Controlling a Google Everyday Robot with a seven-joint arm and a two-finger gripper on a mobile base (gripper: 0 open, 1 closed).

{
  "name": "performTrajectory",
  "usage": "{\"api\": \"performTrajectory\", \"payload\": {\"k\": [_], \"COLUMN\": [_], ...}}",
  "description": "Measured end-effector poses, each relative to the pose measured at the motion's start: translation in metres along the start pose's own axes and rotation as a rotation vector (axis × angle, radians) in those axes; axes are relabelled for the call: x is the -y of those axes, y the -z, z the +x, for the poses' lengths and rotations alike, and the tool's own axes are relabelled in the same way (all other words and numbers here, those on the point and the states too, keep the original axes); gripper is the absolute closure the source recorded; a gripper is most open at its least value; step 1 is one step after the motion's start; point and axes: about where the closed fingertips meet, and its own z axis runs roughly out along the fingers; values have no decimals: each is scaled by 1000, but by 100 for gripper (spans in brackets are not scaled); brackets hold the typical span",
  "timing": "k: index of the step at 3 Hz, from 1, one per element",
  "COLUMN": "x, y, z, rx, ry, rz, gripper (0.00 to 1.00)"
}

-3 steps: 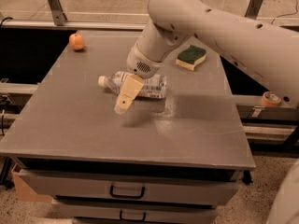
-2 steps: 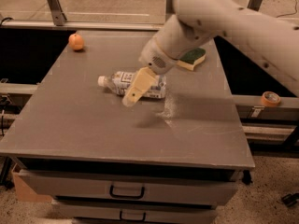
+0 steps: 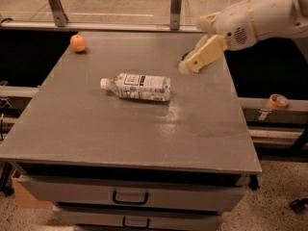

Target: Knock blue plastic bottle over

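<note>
On the table (image 3: 96,143), blue plastic bottle (image 3: 139,87) lies flat; hand (image 3: 188,66) above far corner.

A grey rectangular table (image 3: 144,129) with handled drawers (image 3: 130,196) stands on speckled floor (image 3: 279,211), metal posts (image 3: 176,8) behind. The gripper (image 3: 185,69) hovers over its far right edge.

Claw (image 3: 187,66) gone from above bottle (image 3: 139,87); now hangs over far right part of counter (image 3: 120,143), well apart from bottle. Arm (image 3: 260,16) swung back to right, reaches in from upper right edge. Bottle, before partly hidden behind claw, now wholly in sight, nothing touching it.
</note>
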Motion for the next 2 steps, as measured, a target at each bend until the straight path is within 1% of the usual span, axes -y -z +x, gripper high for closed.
{"api": "performTrajectory", "payload": {"k": [1,2], "x": [9,9], "y": [65,70], "z": [-20,-27], "rx": [90,100], "ry": [85,101], "rz": [59,65], "gripper": [0,0]}}
